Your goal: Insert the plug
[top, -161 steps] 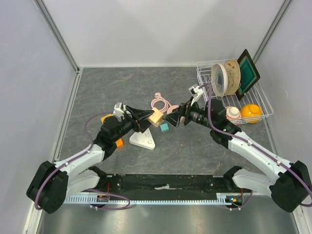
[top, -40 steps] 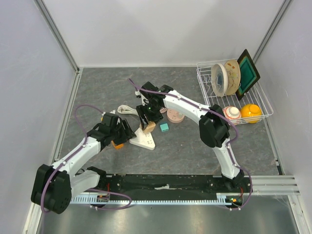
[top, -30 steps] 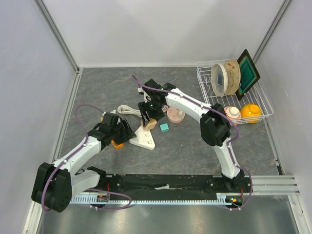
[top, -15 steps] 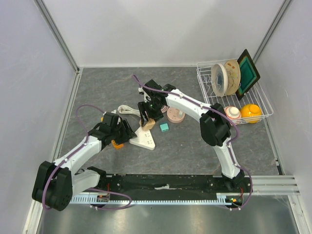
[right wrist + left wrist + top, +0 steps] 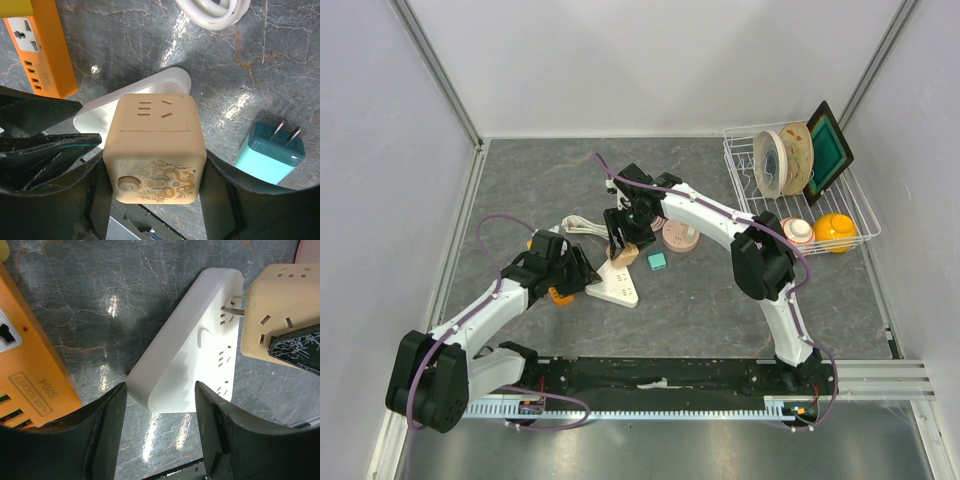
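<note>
Beige cube (image 5: 155,150), gripped by our right pincer (image 5: 157,192), has reached the strip (image 5: 185,350) our left pincer (image 5: 160,387) straddles; prongs (image 5: 235,310) partly in.

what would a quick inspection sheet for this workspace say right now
surface: grey stone-look table
job's things: beige cube plug, prongs partly in white power strip, gap showing
clutter: orange power strip, teal plug, dish rack with plates
jaws: right jaws shut on plug; left jaws straddle strip's end, grip unclear
cables: white cord coiled beyond strip; purple cable along left arm
surroundings: plain grey walls
</note>
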Robot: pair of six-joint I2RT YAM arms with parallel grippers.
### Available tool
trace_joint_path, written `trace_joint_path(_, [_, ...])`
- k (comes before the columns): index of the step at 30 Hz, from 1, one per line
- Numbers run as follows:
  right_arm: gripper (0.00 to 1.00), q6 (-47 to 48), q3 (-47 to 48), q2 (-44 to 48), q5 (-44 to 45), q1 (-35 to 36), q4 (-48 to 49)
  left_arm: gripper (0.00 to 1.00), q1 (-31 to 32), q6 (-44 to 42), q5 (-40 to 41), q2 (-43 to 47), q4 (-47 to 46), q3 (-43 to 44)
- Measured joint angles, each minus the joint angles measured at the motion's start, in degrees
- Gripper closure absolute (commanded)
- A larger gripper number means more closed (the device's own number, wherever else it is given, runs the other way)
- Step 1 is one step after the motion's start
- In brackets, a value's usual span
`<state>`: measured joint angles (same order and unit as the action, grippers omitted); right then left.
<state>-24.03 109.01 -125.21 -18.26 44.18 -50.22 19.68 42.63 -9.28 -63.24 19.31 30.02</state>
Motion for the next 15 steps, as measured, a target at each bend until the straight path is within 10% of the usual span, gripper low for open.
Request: trace_joint_path(15, [1.00, -0.76, -0.68, 0.66, 1.49, 0.46, -0.04, 0.40, -0.02, 0.04, -0.31, 0.00, -0.04, -0.15])
